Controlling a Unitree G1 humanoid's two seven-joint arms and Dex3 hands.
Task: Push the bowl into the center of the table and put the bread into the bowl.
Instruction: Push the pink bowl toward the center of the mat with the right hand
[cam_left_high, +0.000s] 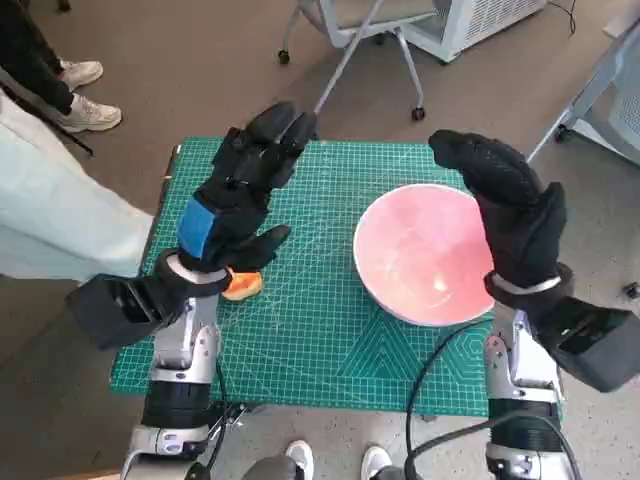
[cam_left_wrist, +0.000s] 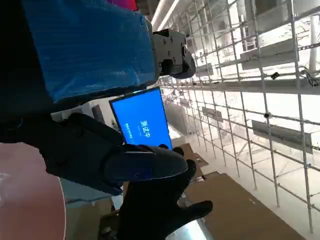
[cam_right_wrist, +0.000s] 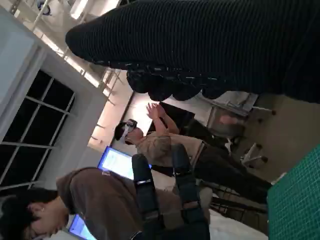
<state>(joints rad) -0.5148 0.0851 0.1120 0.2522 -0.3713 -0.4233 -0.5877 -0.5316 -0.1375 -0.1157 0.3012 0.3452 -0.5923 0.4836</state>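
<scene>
Both robot hands were raised above the worktop (cam_left_high: 300, 330), fingers spread, holding nothing: left robot hand (cam_left_high: 240, 195) at 9 o'clock, right robot hand (cam_left_high: 510, 215) at 3, over the pink bowl's (cam_left_high: 415, 260) rim. Bread (cam_left_high: 243, 285) lay beneath the left wrist. Blue screen (cam_left_wrist: 142, 120) text read '测试中' ('testing').

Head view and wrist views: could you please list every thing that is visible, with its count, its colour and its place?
bowl: one, pink, on the mat's right half, not centred
bread: one, orange-brown, on the mat's left side, partly hidden under the left hand
cutting mat: one, green with grid, covering the table
office chairs: two, grey, on the floor beyond the table
screens: at least two, blue, in the room behind
people: at least two, in the right wrist view
left hand: black with blue tape, fingers spread, raised above the bread
right hand: black glove, raised by the bowl's right rim, empty
</scene>
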